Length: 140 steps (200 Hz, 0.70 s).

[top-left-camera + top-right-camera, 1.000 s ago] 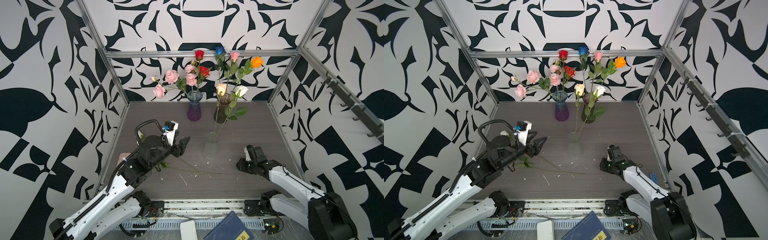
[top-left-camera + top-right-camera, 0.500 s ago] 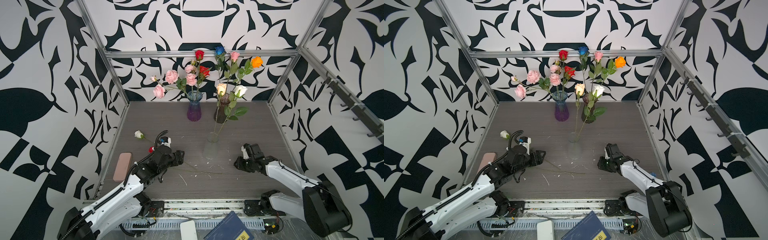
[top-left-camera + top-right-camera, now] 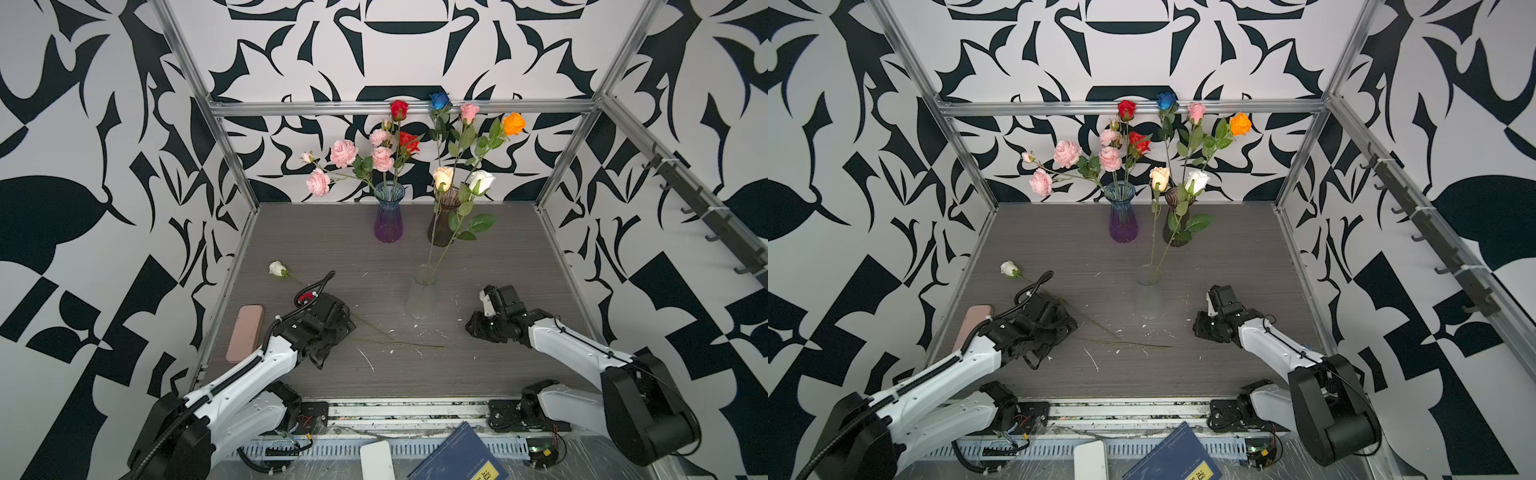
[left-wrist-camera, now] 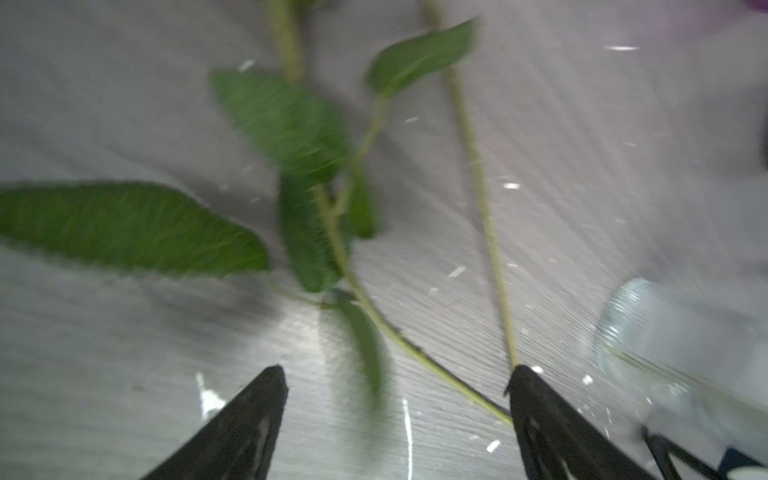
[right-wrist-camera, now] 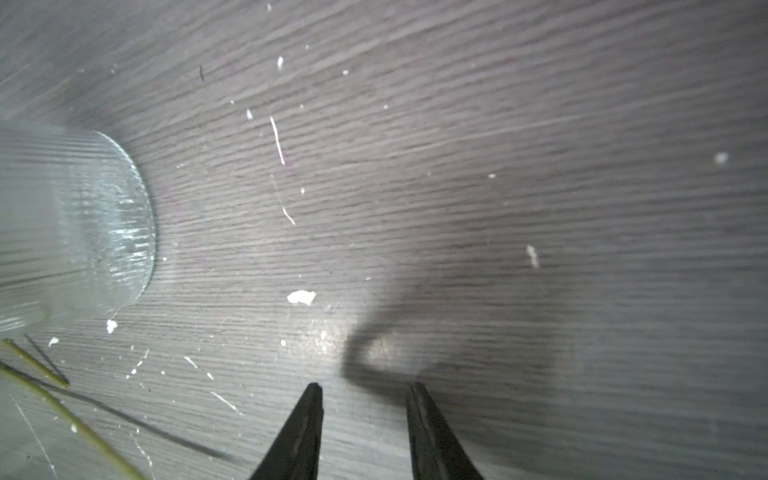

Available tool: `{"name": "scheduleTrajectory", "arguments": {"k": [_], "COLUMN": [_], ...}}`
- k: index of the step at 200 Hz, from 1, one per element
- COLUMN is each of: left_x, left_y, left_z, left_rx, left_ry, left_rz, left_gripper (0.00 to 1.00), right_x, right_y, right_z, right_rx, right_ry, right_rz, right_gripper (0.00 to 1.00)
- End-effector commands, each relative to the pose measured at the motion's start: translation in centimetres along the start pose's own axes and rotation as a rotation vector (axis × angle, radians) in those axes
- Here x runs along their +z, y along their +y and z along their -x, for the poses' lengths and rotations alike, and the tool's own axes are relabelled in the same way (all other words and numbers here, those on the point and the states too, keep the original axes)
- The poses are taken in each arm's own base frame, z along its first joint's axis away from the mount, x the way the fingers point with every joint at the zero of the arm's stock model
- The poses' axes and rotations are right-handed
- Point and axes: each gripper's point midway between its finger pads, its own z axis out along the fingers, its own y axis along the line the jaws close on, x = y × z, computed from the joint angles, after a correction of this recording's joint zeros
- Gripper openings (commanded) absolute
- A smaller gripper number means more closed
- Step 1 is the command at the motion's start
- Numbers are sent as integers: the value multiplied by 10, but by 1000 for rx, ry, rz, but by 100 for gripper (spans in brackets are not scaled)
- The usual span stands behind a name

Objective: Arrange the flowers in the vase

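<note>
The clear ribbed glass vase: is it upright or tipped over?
Upright: the clear ribbed glass vase stands on its base, mouth upward, holding the cream rose and white rose.

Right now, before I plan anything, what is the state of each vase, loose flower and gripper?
clear glass vase, upright, holding two stems
purple vase, upright, holding pink and red flowers
dark vase, upright, holding several stems
loose white rose, lying flat, outside any vase
loose stems, lying flat, ungripped
left gripper, open, low over the loose stems
right gripper, open, empty
</note>
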Motion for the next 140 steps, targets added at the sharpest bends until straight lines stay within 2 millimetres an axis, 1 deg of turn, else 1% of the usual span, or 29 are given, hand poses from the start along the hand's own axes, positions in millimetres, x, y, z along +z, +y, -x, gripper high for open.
{"name": "scheduleTrajectory", "arguments": {"k": [1,17,36,66,81,91,93,98,120,139,140], "left_x": [3,9,15,29,35,37,41,43,43,33,32], "left_y": [5,3,2,-4,-9,-16,-14,-15,-33,-49,-50], "left_z": [-13,-12,0,32,53,67,69,75,98,111,111], "left_rx": [-101,-101,-99,-136,-175,-181,-182,-180,-139,-87,-86], "left_ry": [88,89,56,7,-17,-38,-33,-41,-54,-78,-80], "left_rz": [51,58,56,-2,-41,-76,-64,-63,-84,-107,-109], "left_gripper": [89,88,89,89,88,87,87,86,86,86,84], "right_x": [-4,-3,-3,-3,-2,-1,-1,-1,0,0,0], "right_y": [2,1,2,2,2,3,2,3,2,2,2], "right_z": [3,3,2,2,2,2,2,2,1,1,2], "right_rx": [-11,-10,-12,-13,-14,-17,-16,-18,-19,-17,-17], "right_ry": [-16,-12,-12,-9,-4,0,1,1,5,4,3], "right_rz": [-7,-8,-8,-10,-12,-12,-12,-14,-17,-21,-21], "right_gripper": [38,38,38,38,38,38,38,38,38,38,38]}}
